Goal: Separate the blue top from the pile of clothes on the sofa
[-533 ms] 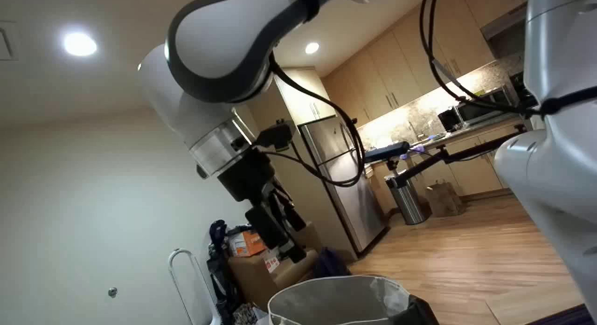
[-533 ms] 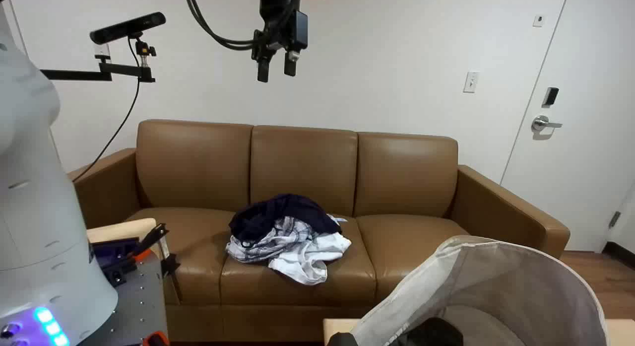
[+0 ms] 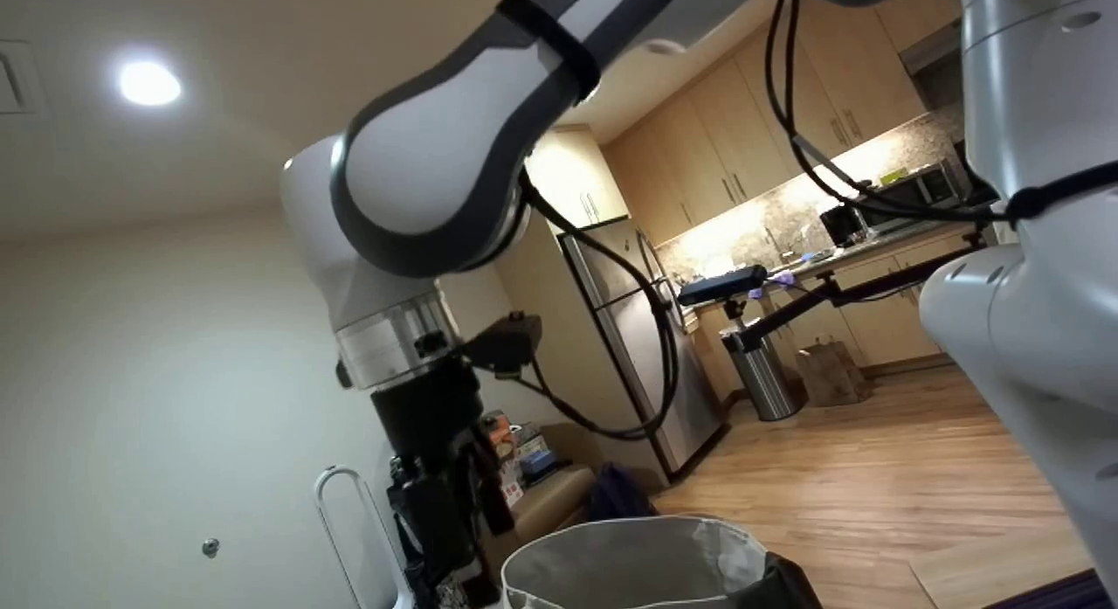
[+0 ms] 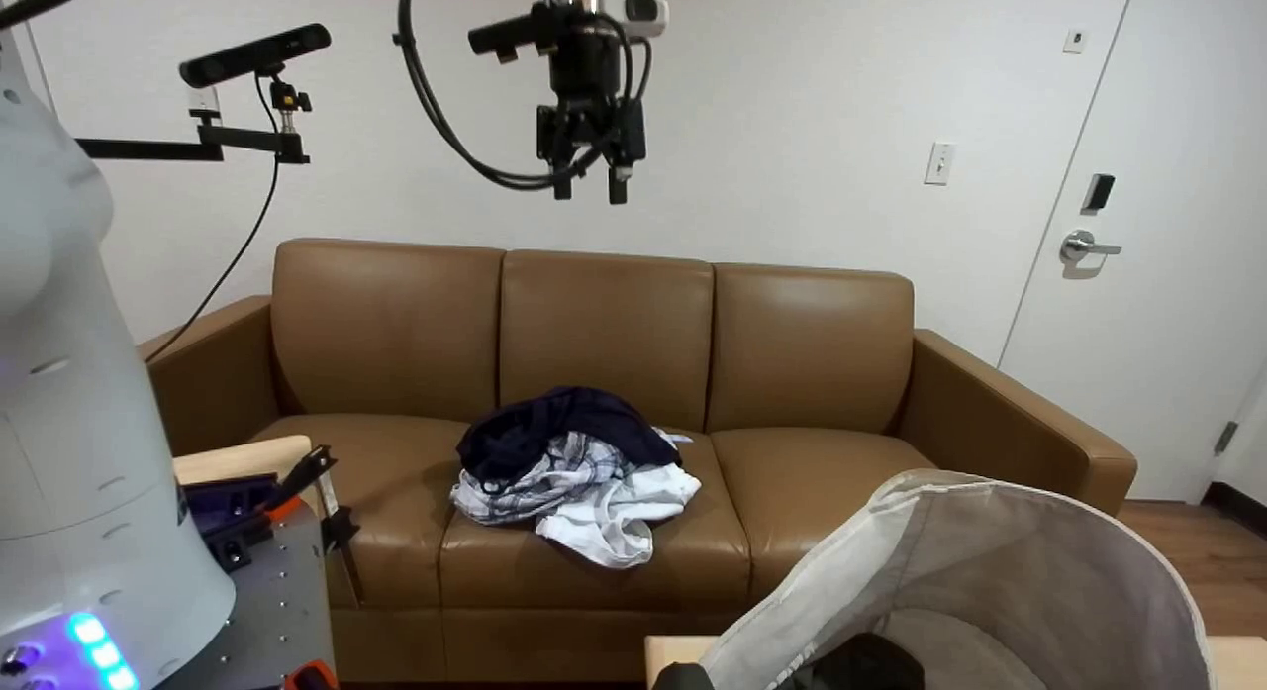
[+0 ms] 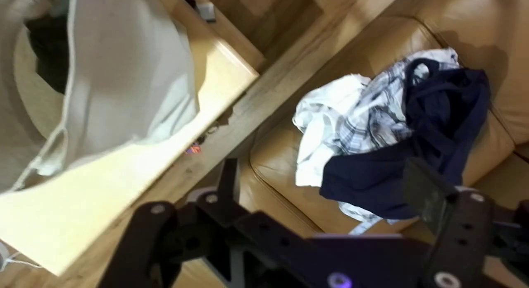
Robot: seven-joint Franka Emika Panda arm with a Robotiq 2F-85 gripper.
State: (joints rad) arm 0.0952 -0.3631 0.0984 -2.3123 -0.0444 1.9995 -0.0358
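Note:
The blue top, a dark navy garment (image 4: 594,418), lies on the pile on the middle seat of the brown sofa (image 4: 812,348). Under and beside it are a plaid garment (image 4: 564,472) and a white garment (image 4: 624,517). The wrist view also shows the navy garment (image 5: 368,176), the plaid one (image 5: 372,118) and the white one (image 5: 326,110). My gripper (image 4: 590,189) points down, high above the pile and apart from it. In the wrist view the gripper's fingers (image 5: 324,170) are wide apart with nothing between them. The pile is out of view in an exterior view where the gripper (image 3: 492,557) shows.
A light fabric bin (image 4: 1039,542) with a dark item inside stands on a wooden table (image 5: 107,184) in front of the sofa. A camera on a bracket (image 4: 255,56) stands beside the arm. The sofa's backrest (image 4: 604,324) rises behind the pile.
The gripper has come lower and swung from a tilted to a more upright, downward pose, shifting rightward in an exterior view. The clothes have not moved.

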